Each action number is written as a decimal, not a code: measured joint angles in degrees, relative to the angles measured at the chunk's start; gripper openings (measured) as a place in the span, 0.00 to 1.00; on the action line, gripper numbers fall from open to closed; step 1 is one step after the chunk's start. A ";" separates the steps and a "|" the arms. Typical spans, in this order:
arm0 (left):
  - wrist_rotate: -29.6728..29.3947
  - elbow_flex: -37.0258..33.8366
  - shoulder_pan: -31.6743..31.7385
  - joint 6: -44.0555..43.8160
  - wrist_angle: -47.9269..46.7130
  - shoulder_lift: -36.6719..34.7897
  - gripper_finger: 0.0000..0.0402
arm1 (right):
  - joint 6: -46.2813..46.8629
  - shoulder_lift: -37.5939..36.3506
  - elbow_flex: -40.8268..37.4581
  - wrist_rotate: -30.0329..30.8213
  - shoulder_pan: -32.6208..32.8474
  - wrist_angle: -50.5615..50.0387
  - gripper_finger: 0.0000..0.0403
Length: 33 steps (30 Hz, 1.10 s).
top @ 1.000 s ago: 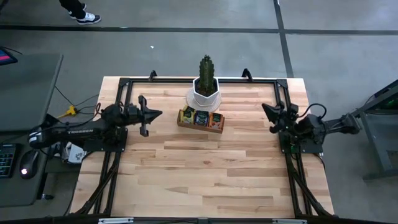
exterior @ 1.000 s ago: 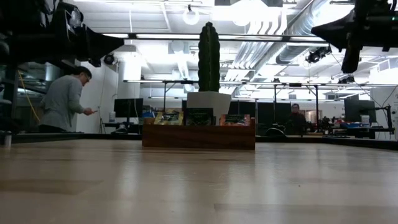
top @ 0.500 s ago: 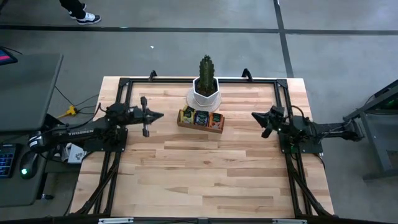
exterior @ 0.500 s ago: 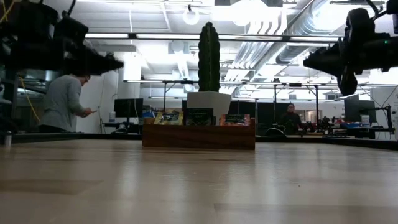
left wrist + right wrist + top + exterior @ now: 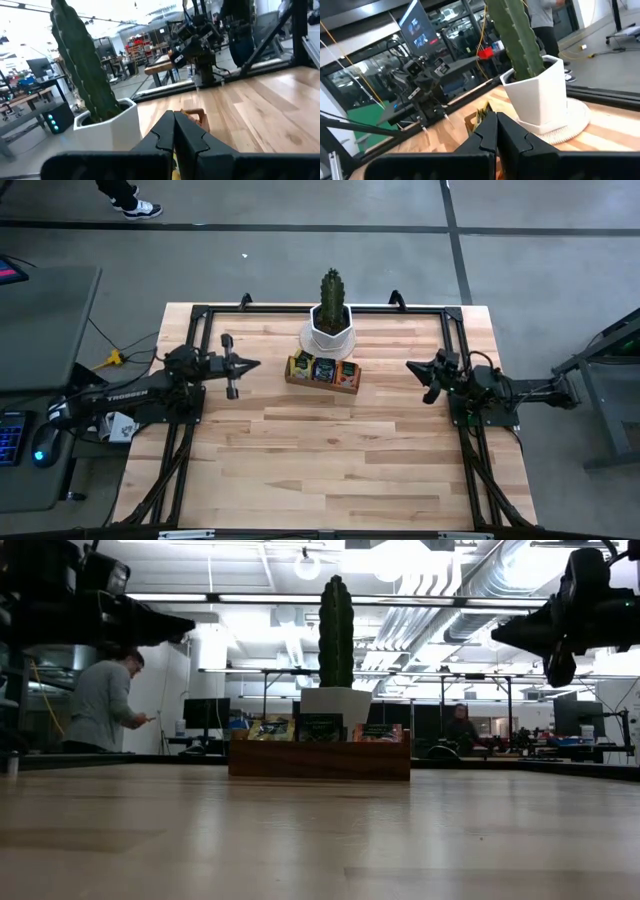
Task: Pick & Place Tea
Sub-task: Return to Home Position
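The tea sachets stand upright in a brown wooden tray (image 5: 321, 379) at the table's far middle: yellow-green ones (image 5: 300, 366) at the left, dark ones (image 5: 324, 369) in the middle, orange-red ones (image 5: 346, 372) at the right. My left gripper (image 5: 254, 364) is shut and empty, above the table to the left of the tray, pointing at it. My right gripper (image 5: 410, 365) is shut and empty, to the right of the tray, pointing at it. In the low view the tray (image 5: 319, 759) stands on the table with sachets (image 5: 320, 727) sticking up.
A tall green cactus (image 5: 332, 298) in a white pot (image 5: 329, 336) on a round mat stands just behind the tray. A black frame (image 5: 320, 308) runs along the table's edges. Bare wood lies toward the near edge. A person (image 5: 100, 705) stands in the room beyond.
My right gripper has gone toward the table's left, closer to the tray, and lower. My left gripper has dipped a little, staying about where it was beside the tray. The tray and sachets have kept still.
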 joint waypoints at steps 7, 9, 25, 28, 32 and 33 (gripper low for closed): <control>-4.27 -0.03 -3.69 -0.01 -1.17 -0.70 0.00 | -2.11 -0.32 0.03 2.71 0.00 0.05 0.00; -8.95 -0.03 -6.66 0.09 -1.19 -0.68 0.00 | -2.45 -0.32 0.03 2.92 0.00 0.03 0.00; -30.39 -0.03 -29.92 6.46 -1.25 -0.70 0.00 | -12.34 -0.32 0.03 2.37 0.02 -0.02 0.00; -30.46 -0.03 -30.66 6.46 -1.23 -0.70 0.00 | -11.73 -0.32 0.01 1.70 0.02 0.23 0.01; -30.61 -0.03 -30.80 6.46 -1.29 -0.70 0.00 | -11.98 -0.32 -0.01 2.25 0.02 0.79 0.02; -31.02 -0.03 -30.80 6.46 -1.42 -0.69 0.00 | -11.97 -0.32 -0.03 2.27 0.02 0.87 0.02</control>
